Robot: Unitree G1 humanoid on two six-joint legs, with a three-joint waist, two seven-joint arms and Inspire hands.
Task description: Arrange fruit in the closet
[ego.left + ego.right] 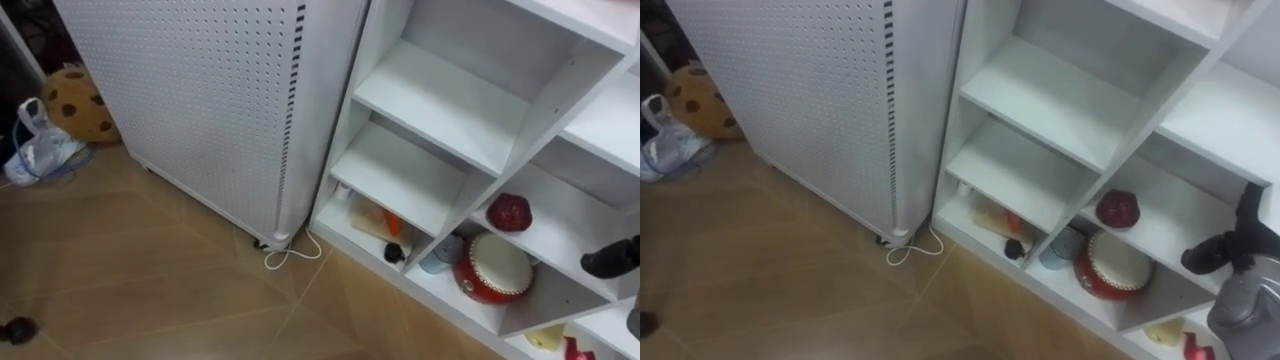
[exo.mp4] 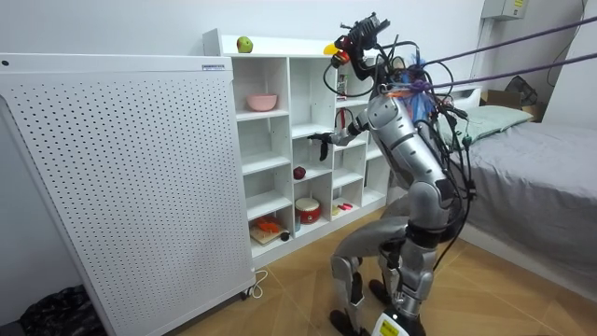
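Robot stands with knees bent, facing the white closet (image 1: 440, 95), one arm stretched to the middle shelves. Right robot hand (image 1: 612, 258) is a dark shape at the shelf edge. Spread or curled, I cannot tell. Dark red fruit (image 1: 509, 212) sits alone on its shelf, near the hand but apart, above a round red drum (image 1: 492, 268). Green apple (image 2: 244, 44) on the closet top; pink bowl (image 2: 262, 102) in the upper compartment below it.
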